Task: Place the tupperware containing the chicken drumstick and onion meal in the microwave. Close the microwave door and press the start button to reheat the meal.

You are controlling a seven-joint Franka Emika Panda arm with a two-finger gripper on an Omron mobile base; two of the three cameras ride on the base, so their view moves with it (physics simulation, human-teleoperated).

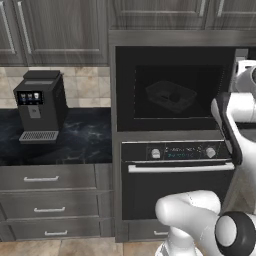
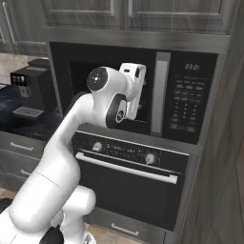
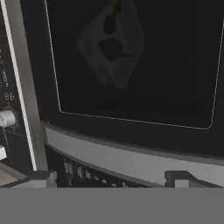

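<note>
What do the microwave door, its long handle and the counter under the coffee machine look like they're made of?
The microwave door looks like dark tinted glass: the tupperware shows faintly through it. Its handle looks like brushed silver metal, pale and matte. The counter seems to be polished black stone, marble perhaps, with pale veins.

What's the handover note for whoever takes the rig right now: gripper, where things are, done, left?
Gripper: open, holding nothing, close in front of the microwave door.
Tupperware: inside the microwave, dimly visible through the dark door glass; dark shapes of food show in it, too dim to tell apart.
Microwave door: appears shut, with its silver handle beside the keypad panel.
Done: tupperware placed in the microwave, door closed.
Left: move to the keypad panel on the right and press the start button; I cannot tell which key it is.
</note>
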